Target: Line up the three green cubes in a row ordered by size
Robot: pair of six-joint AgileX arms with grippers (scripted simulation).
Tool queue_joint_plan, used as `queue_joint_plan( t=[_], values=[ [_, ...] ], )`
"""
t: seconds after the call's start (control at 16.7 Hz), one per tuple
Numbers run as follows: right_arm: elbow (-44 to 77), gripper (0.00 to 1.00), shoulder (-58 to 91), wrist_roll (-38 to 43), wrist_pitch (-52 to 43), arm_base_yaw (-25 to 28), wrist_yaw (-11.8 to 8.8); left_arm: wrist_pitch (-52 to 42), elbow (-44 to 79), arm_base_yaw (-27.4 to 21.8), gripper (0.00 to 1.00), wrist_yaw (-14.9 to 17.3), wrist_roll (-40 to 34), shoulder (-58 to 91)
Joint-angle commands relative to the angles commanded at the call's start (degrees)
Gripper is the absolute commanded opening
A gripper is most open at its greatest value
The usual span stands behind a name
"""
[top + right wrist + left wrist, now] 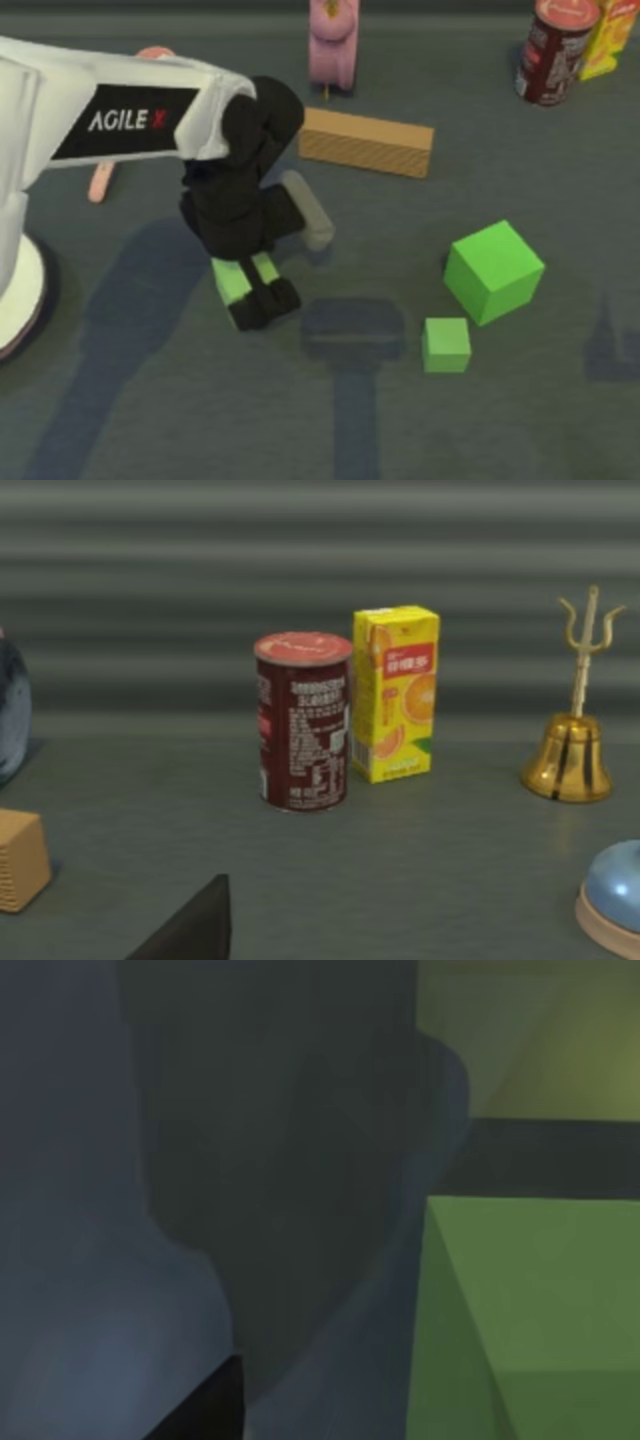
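The large bright green cube (494, 270) rests on the table right of centre, with the small green cube (446, 344) just in front of it. A third green cube (232, 281), left of centre, is mostly covered by my left gripper (266, 304), which hangs right over it. In the left wrist view this cube (530, 1310) fills one side, and a gap separates it from the one dark finger (205, 1410) that shows, so the gripper is open. My right arm is out of the top view; one dark finger (195, 930) of its gripper shows, with nothing beside it.
A long tan wooden block (365, 142) lies behind the left arm, with a pink figure (333, 45) farther back. A red can (555, 50) and a yellow juice carton (608, 35) stand at the back right. A golden bell (568, 760) shows in the right wrist view.
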Motion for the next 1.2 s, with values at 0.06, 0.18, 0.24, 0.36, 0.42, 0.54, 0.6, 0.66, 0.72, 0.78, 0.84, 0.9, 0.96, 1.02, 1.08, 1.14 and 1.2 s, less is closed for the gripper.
queue_joint_plan(
  t=[0.06, 0.18, 0.24, 0.36, 0.42, 0.54, 0.6, 0.66, 0.72, 0.78, 0.84, 0.9, 0.96, 1.02, 1.08, 1.14, 1.2],
  values=[
    [0.0, 1.0, 0.0, 0.0, 0.0, 0.0, 0.0, 0.0, 0.0, 0.0, 0.7, 0.0, 0.0, 0.0],
    [0.0, 1.0, 0.0, 0.0, 0.0, 0.0, 0.0, 0.0, 0.0, 0.0, 0.55, 0.0, 0.0, 0.0],
    [0.0, 1.0, 0.0, 0.0, 0.0, 0.0, 0.0, 0.0, 0.0, 0.0, 0.47, 0.0, 0.0, 0.0],
    [0.0, 1.0, 0.0, 0.0, 0.0, 0.0, 0.0, 0.0, 0.0, 0.0, 0.32, 0.0, 0.0, 0.0],
    [0.0, 1.0, 0.0, 0.0, 0.0, 0.0, 0.0, 0.0, 0.0, 0.0, 0.25, 0.0, 0.0, 0.0],
    [0.0, 1.0, 0.0, 0.0, 0.0, 0.0, 0.0, 0.0, 0.0, 0.0, 0.1, 0.0, 0.0, 0.0],
    [0.0, 1.0, 0.0, 0.0, 0.0, 0.0, 0.0, 0.0, 0.0, 0.0, 0.02, 0.0, 0.0, 0.0],
    [0.0, 1.0, 0.0, 0.0, 0.0, 0.0, 0.0, 0.0, 0.0, 0.0, 0.0, 0.0, 0.0, 0.0],
    [0.0, 1.0, 0.0, 0.0, 0.0, 0.0, 0.0, 0.0, 0.0, 0.0, 0.0, 0.0, 0.0, 0.0],
    [0.0, 1.0, 0.0, 0.0, 0.0, 0.0, 0.0, 0.0, 0.0, 0.0, 0.0, 0.0, 0.0, 0.0],
    [0.0, 1.0, 0.0, 0.0, 0.0, 0.0, 0.0, 0.0, 0.0, 0.0, 0.0, 0.0, 0.0, 0.0],
    [0.0, 1.0, 0.0, 0.0, 0.0, 0.0, 0.0, 0.0, 0.0, 0.0, 0.0, 0.0, 0.0, 0.0],
    [0.0, 1.0, 0.0, 0.0, 0.0, 0.0, 0.0, 0.0, 0.0, 0.0, 0.0, 0.0, 0.0, 0.0],
    [0.0, 1.0, 0.0, 0.0, 0.0, 0.0, 0.0, 0.0, 0.0, 0.0, 0.0, 0.0, 0.0, 0.0],
    [0.0, 1.0, 0.0, 0.0, 0.0, 0.0, 0.0, 0.0, 0.0, 0.0, 0.0, 0.0, 0.0, 0.0],
    [0.0, 1.0, 0.0, 0.0, 0.0, 0.0, 0.0, -0.8, 0.2, 0.0, 0.0, 0.6, -0.4, -1.4],
    [0.0, 1.0, 0.0, 0.0, 0.0, 0.0, 0.0, -1.0, 0.4, 0.0, 0.0, 0.6, -0.4, -1.4]
  ],
)
